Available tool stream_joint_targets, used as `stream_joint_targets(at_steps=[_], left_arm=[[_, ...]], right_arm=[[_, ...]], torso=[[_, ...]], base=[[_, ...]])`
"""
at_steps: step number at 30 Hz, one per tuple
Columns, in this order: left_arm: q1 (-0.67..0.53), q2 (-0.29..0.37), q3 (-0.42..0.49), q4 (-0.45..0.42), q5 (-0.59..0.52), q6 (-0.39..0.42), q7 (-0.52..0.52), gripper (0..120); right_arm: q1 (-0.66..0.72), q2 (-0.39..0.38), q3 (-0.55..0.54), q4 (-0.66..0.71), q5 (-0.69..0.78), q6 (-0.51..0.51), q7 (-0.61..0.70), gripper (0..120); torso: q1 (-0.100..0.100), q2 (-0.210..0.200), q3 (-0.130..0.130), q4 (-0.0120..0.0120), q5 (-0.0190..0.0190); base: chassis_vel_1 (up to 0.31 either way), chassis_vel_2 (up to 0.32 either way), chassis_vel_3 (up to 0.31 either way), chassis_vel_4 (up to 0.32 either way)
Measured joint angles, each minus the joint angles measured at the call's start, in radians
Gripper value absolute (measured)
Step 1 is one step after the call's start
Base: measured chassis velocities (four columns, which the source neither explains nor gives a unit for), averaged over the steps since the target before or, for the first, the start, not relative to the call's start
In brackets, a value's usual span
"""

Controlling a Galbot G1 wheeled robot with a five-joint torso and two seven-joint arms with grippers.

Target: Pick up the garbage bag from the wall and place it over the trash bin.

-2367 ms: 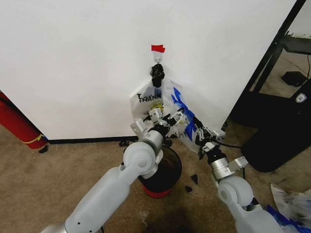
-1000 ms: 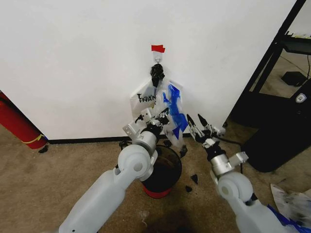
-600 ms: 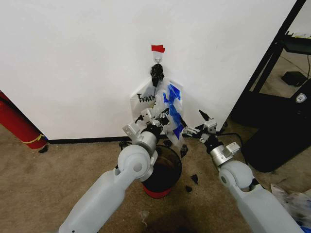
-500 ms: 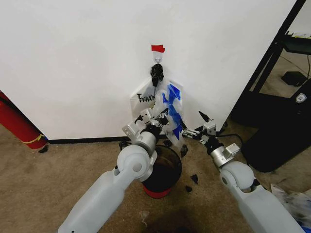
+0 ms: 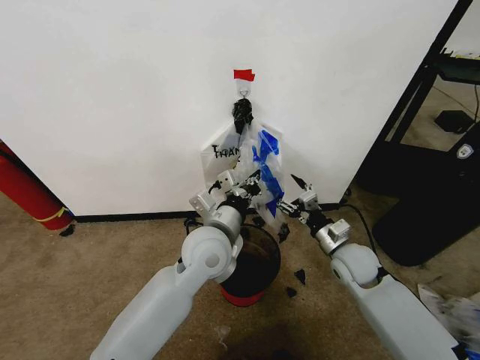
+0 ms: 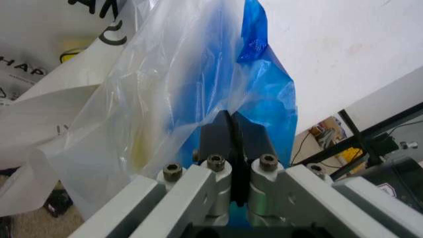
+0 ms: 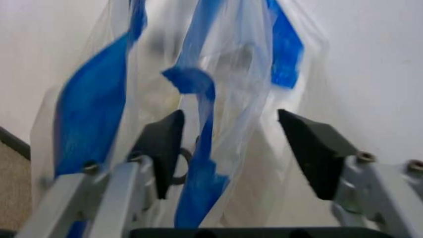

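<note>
The thin see-through plastic garbage bag (image 5: 264,174) hangs at the white wall (image 5: 112,97). The left hand (image 6: 233,148) pinches it; the right hand (image 7: 231,153), open, straddles it. The dark round trash bin (image 5: 259,262) is unlined.

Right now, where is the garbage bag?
In the head view the garbage bag hangs against the wall below the hook, above the trash bin, pinched by the left gripper, with the right gripper open around its right edge.
</note>
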State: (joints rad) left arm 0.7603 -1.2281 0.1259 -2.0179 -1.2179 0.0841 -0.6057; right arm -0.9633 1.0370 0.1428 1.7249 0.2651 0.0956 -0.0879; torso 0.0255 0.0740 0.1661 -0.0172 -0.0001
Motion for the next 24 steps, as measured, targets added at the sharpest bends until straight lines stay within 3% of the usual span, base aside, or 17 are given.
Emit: stream_joint_targets(at_steps=[14,24], left_arm=[[0.004,0.001,-0.004,-0.004,-0.003,0.0,-0.002,0],[0.028,0.029,-0.038,-0.021,-0.021,0.002,-0.001,0]], right_arm=[[0.011,0.018,-0.013,-0.005,0.042,-0.025,0.045,0],[-0.061,0.041,0.075,0.093,0.236,-0.041,0.074,0]], torso=[[0.0,0.0,0.0,0.0001,0.0],[0.0,0.0,0.0,0.0001,0.0001]], base=[[0.0,0.0,0.0,0.0],[0.0,0.0,0.0,0.0]])
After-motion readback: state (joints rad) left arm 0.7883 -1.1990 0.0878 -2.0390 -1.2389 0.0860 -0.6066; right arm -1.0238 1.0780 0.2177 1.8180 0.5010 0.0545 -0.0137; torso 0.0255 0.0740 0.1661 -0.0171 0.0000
